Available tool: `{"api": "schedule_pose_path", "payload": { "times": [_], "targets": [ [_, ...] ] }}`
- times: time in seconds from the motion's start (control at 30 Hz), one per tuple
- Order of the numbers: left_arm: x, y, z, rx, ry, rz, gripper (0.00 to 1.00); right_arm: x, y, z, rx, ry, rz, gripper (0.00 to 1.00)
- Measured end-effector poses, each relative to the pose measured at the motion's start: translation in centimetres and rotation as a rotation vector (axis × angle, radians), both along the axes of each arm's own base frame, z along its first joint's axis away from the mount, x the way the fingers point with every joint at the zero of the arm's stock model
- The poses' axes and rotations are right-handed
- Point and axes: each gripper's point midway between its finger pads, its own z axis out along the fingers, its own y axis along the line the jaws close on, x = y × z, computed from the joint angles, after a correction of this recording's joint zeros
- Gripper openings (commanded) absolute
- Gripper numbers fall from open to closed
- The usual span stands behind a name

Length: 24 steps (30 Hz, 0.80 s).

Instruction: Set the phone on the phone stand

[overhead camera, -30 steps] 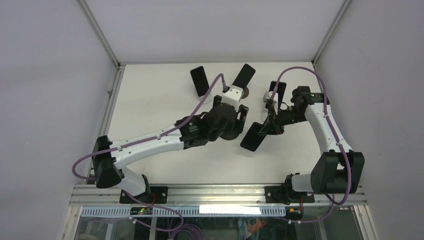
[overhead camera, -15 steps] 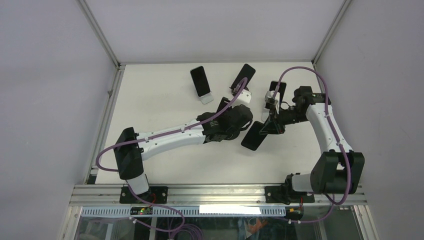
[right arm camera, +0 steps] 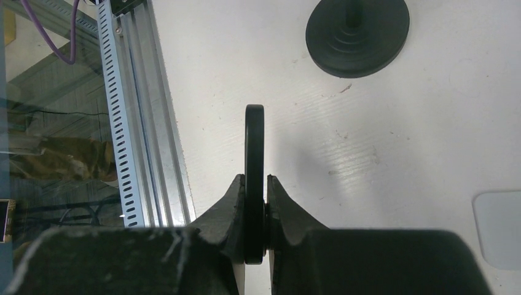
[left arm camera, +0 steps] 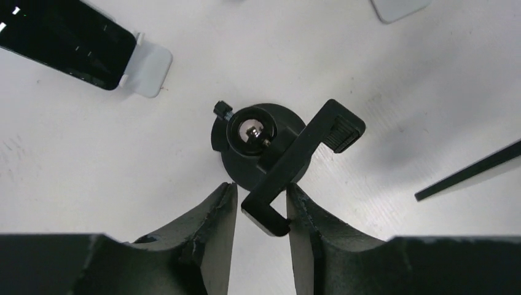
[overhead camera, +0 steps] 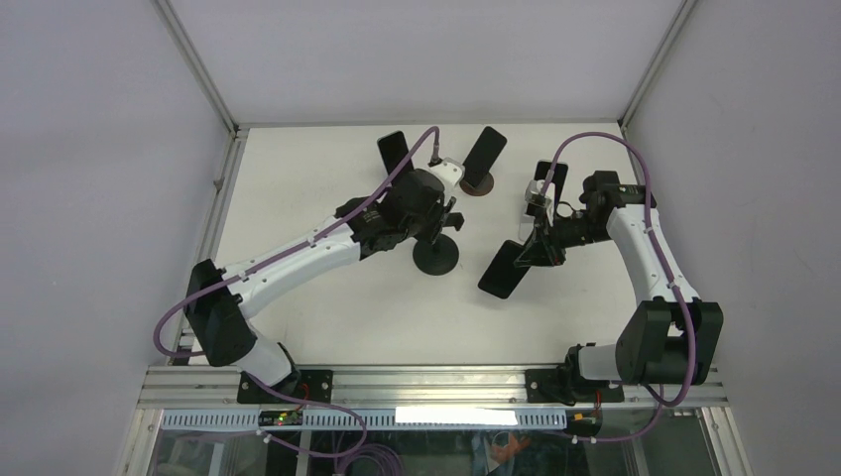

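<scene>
Step in hand: readying the phone stand (left arm camera: 258, 132). Left gripper (left arm camera: 261, 190): jaws narrowed astride its clamp bracket, slight gap, not yet pinching. Right gripper (right arm camera: 254, 179): jaws clamped on the phone (right arm camera: 254, 132), held edge-on, with the stand base beyond them. Next, probably: steady the bracket, then carry the phone across.

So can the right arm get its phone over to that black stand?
Probably yes: bare table lies between the phone and the black stand. But the left pincer sits around the stand's clamp and may crowd it.

Black phone stand (overhead camera: 436, 257) on white table (overhead camera: 298, 188)
</scene>
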Motion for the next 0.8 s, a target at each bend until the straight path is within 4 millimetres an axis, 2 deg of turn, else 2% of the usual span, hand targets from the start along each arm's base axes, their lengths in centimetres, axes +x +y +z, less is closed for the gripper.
{"api": "schedule_pose_path", "payload": {
  "times": [0.37,0.43,0.63,0.73,0.8],
  "targets": [
    [-0.8,2.1,1.9,-0.011,-0.023,-0.123,0.52,-0.2,0.0,-0.3,0.001,0.01,0.0,0.0],
    [-1.2,2.5,2.1,-0.013,-0.027,-0.13,0.61,-0.2,0.0,-0.3,0.002,0.011,0.0,0.0],
    [-3.1,3.8,3.3,-0.094,-0.029,-0.118,0.97,-0.2,0.0,-0.3,0.002,0.012,0.0,0.0],
    [-4.1,4.3,4.4,-0.185,-0.035,-0.097,0.99,-0.2,0.0,-0.3,0.002,0.012,0.0,0.0],
    [-4.7,4.6,5.1,-0.256,-0.037,-0.077,0.95,-0.2,0.0,-0.3,0.002,0.013,0.0,0.0]
  ]
}}
